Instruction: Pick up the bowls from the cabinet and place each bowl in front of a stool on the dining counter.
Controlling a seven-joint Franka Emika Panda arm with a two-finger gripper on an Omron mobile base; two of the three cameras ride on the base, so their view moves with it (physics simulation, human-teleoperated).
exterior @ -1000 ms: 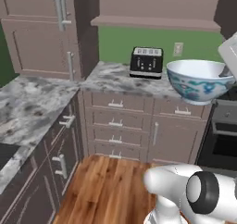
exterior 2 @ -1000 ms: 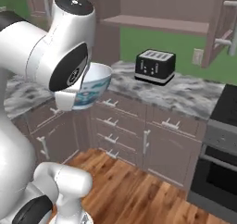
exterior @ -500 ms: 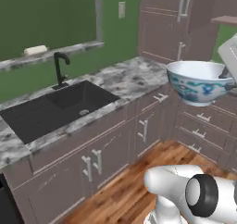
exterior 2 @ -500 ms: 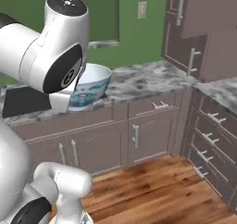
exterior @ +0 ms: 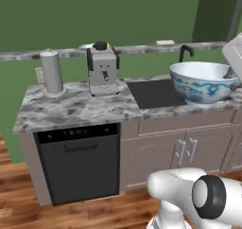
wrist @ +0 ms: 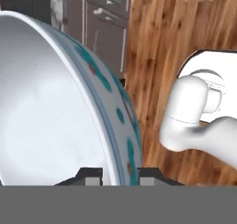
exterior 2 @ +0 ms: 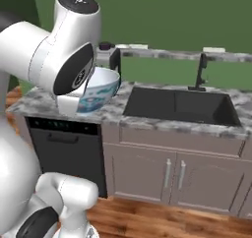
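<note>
A white bowl with a blue-green pattern hangs upright in the air in front of the kitchen counter, level with the sink. My gripper is shut on its rim, one fingertip inside the wall and one outside. In the hand view the bowl takes up the left side, with its plain white inside facing me. In the right base view the bowl sits just behind my arm's big white link. The cabinet, the stools and the dining counter are out of view.
On the marbled kitchen counter stand a coffee machine and a grey canister. Below is a black dishwasher. A dark sink with a black faucet lies to the right. The floor is wood.
The whole picture has swept sideways, so the camera moved: the corner cabinets and toaster gave way to the sink, then the dishwasher and coffee machine. The bowl stays in my grip.
</note>
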